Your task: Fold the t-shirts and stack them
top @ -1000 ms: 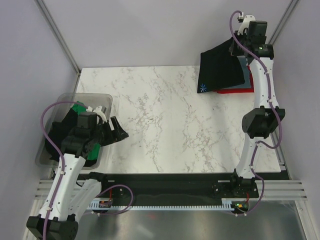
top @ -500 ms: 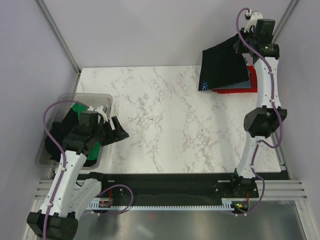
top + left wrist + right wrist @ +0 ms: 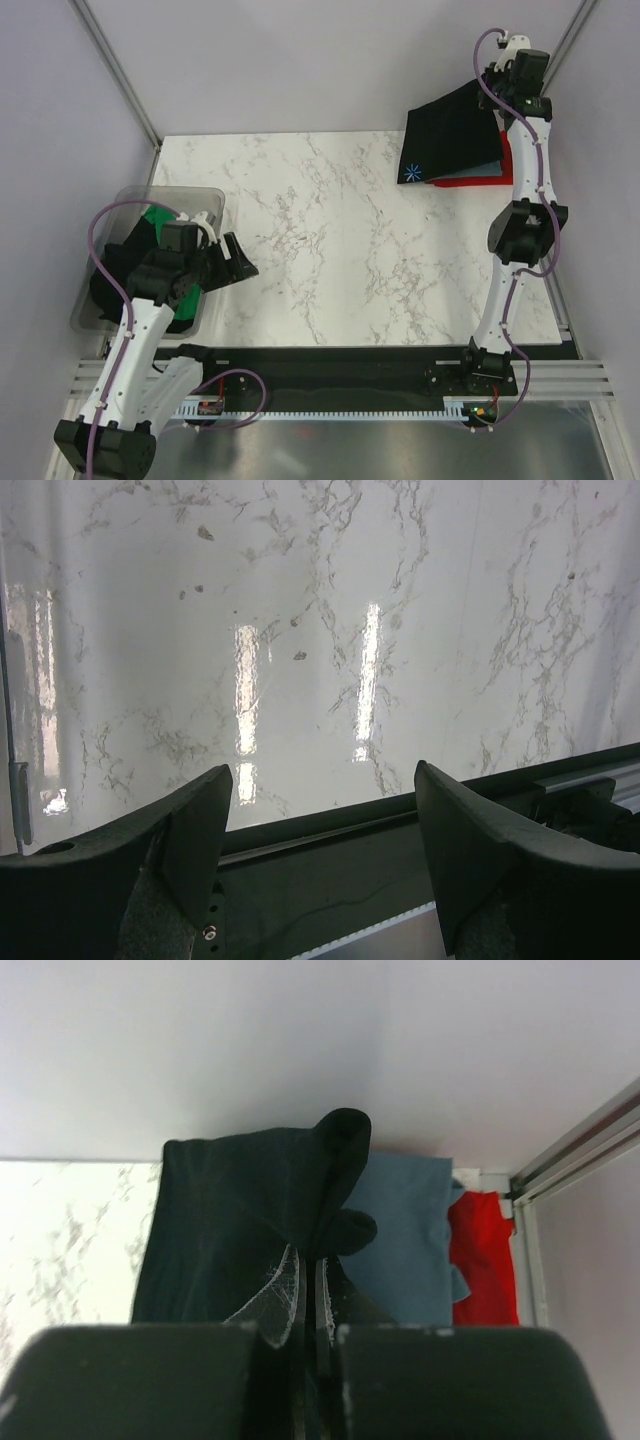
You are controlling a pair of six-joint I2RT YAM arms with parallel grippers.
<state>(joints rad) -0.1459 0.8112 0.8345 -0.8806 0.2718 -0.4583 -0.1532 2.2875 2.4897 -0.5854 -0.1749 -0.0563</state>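
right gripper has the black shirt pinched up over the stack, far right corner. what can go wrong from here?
1. The right gripper is shut on only a small bunched fold of the black t-shirt, which could slip out.
2. The shirt's lower part lies on the grey-blue shirt and red shirt, so pulling may drag them askew.
3. The stack sits at the table corner, so cloth could slide off the edge.

- The right gripper, pinching the black t-shirt, has moved closer to the far right corner of the table
- The shirt's starburst print has slid slightly that way
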